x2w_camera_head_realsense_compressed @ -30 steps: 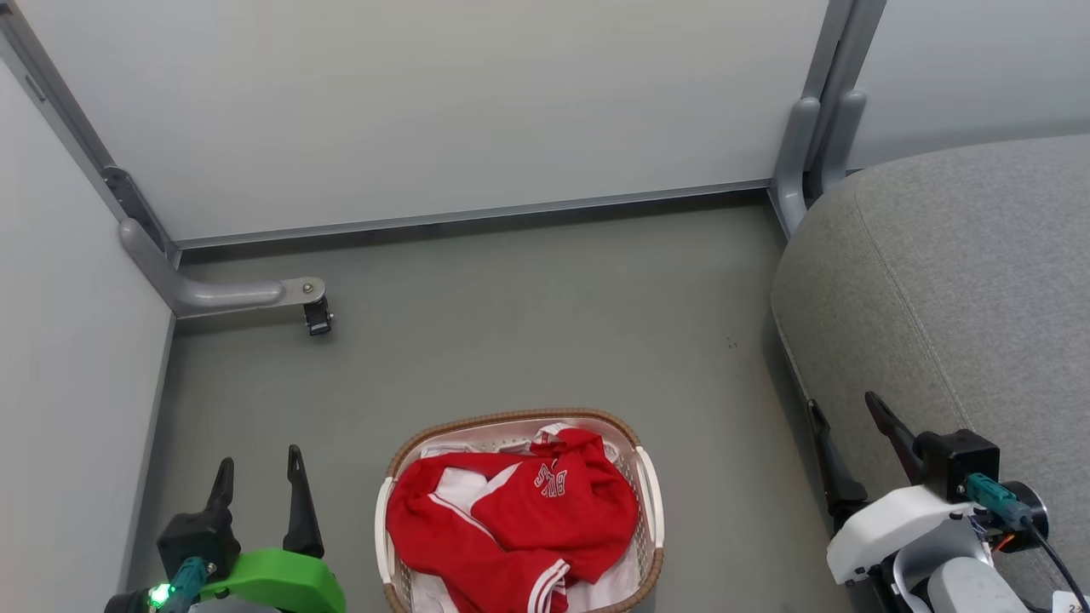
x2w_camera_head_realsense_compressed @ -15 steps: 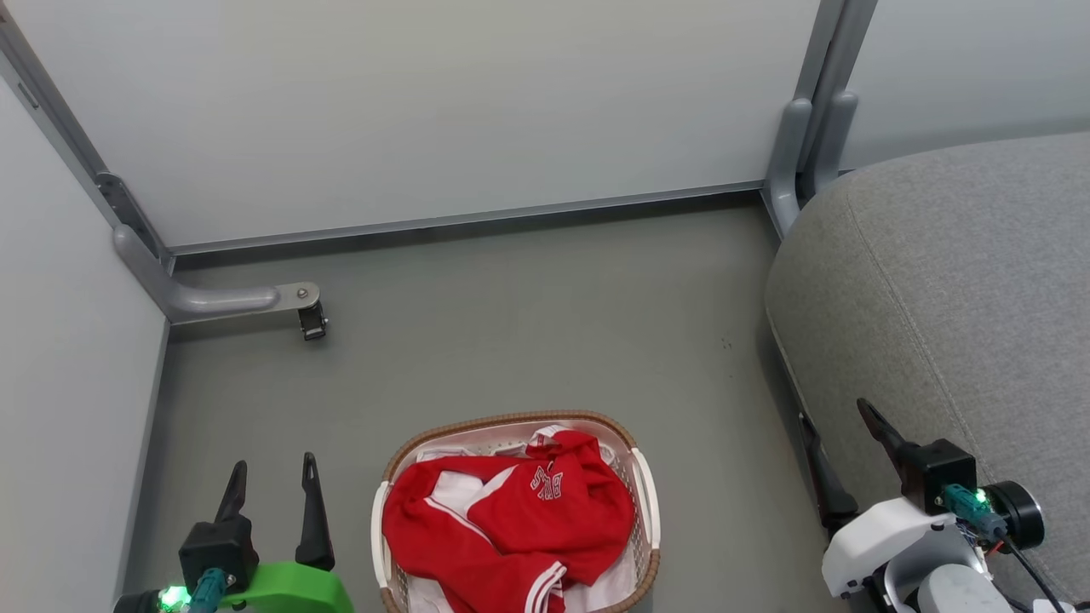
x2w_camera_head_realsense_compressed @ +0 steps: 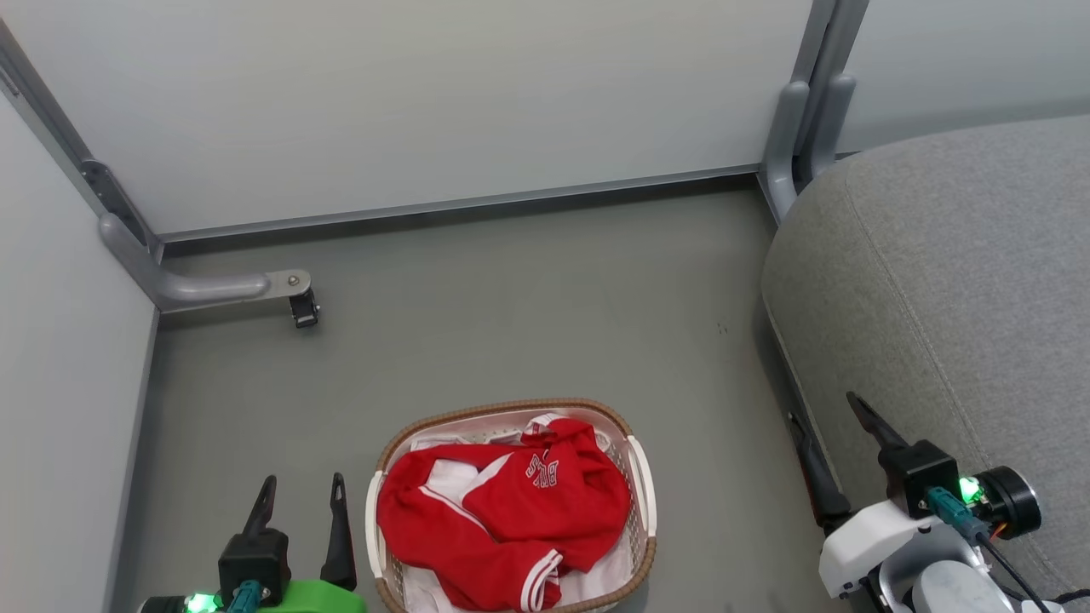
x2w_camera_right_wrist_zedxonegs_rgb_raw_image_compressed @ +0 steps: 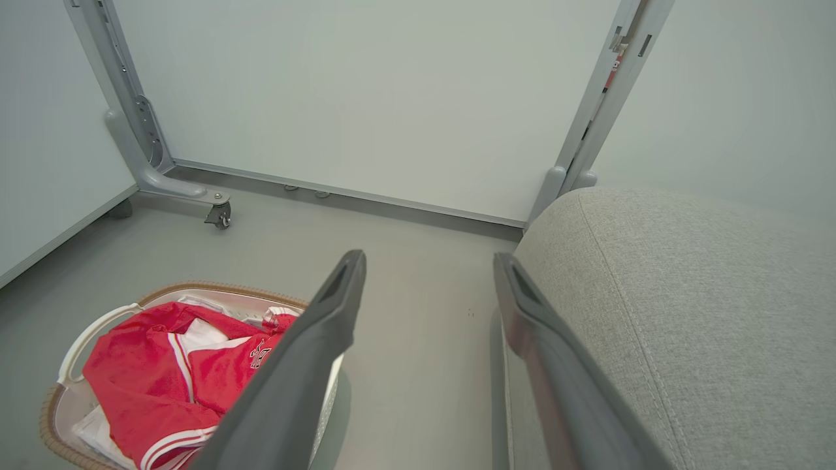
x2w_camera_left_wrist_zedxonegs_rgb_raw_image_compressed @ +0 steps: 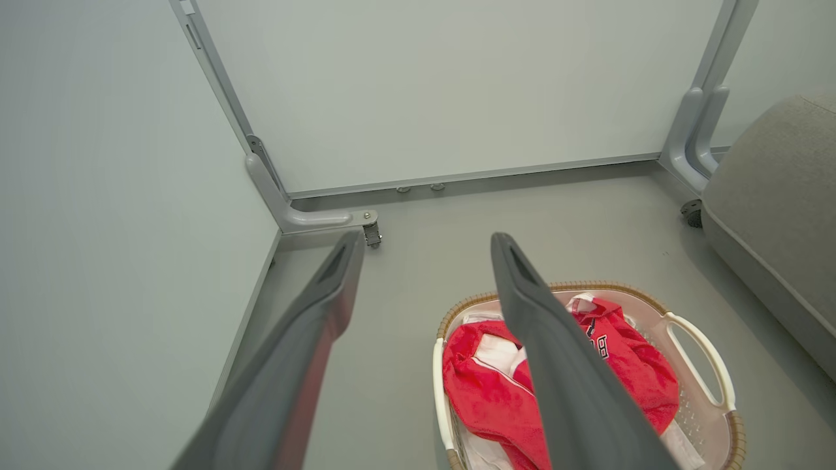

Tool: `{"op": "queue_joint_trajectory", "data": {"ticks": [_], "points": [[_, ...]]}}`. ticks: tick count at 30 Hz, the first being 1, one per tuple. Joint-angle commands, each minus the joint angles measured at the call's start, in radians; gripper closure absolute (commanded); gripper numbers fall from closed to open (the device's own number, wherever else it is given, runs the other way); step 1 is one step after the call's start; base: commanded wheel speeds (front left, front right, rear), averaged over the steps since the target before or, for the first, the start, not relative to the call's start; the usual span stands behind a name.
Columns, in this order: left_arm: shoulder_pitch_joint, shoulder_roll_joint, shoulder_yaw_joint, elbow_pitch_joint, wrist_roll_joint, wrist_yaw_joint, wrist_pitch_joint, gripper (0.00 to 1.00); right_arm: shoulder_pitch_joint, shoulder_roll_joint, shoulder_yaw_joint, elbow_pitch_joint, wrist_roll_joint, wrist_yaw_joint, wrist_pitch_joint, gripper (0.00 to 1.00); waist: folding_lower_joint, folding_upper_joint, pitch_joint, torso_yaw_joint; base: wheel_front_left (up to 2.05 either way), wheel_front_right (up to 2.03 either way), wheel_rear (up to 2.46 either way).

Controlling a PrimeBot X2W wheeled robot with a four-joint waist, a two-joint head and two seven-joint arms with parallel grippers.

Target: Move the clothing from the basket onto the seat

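Observation:
The red clothing (x2w_camera_head_realsense_compressed: pixel 502 515) with white stripes and lettering lies bunched in the white basket (x2w_camera_head_realsense_compressed: pixel 643 485) with a brown rim, on the floor at the bottom centre of the head view. The grey seat (x2w_camera_head_realsense_compressed: pixel 954 281) bulks at the right. My left gripper (x2w_camera_head_realsense_compressed: pixel 302 489) stands open just left of the basket, holding nothing. My right gripper (x2w_camera_head_realsense_compressed: pixel 826 409) is open beside the seat's front edge, also bare. In the left wrist view the clothing (x2w_camera_left_wrist_zedxonegs_rgb_raw_image_compressed: pixel 483 391) and basket (x2w_camera_left_wrist_zedxonegs_rgb_raw_image_compressed: pixel 702 346) lie beyond my open fingers. The right wrist view has the clothing (x2w_camera_right_wrist_zedxonegs_rgb_raw_image_compressed: pixel 150 385) at lower left and the seat (x2w_camera_right_wrist_zedxonegs_rgb_raw_image_compressed: pixel 686 313) on the right.
Pale partition walls enclose the grey floor on the left and far sides. A grey frame foot with a castor (x2w_camera_head_realsense_compressed: pixel 302 311) juts out at the far left corner. Another grey post (x2w_camera_head_realsense_compressed: pixel 796 128) stands at the far right beside the seat.
The whole head view has shifted, so the camera moved. In the view the left gripper sits lower and nearer the basket; both grippers stay open and the clothing lies as before.

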Motion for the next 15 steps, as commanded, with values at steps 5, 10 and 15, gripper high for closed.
{"op": "queue_joint_trajectory", "data": {"ticks": [5,10,15], "points": [[-0.073,0.0,-0.019,0.046,-0.015,-0.003,-0.002,0.0,-0.057,-0.007,-0.006,-0.028,0.016,0.0,-0.005,0.0,0.0,0.0,0.128,-0.023,0.0,0.0,0.0],[-0.173,0.0,-0.074,0.109,-0.049,-0.01,-0.002,0.0,-0.121,-0.007,0.004,-0.057,0.03,0.0,-0.005,0.0,0.0,0.0,0.254,-0.047,0.0,0.0,0.0],[-0.277,0.0,-0.129,0.174,-0.076,-0.02,-0.002,0.0,-0.175,-0.009,0.013,-0.089,0.044,0.0,-0.005,0.0,0.0,0.0,0.366,-0.073,0.0,0.0,0.0]]}}
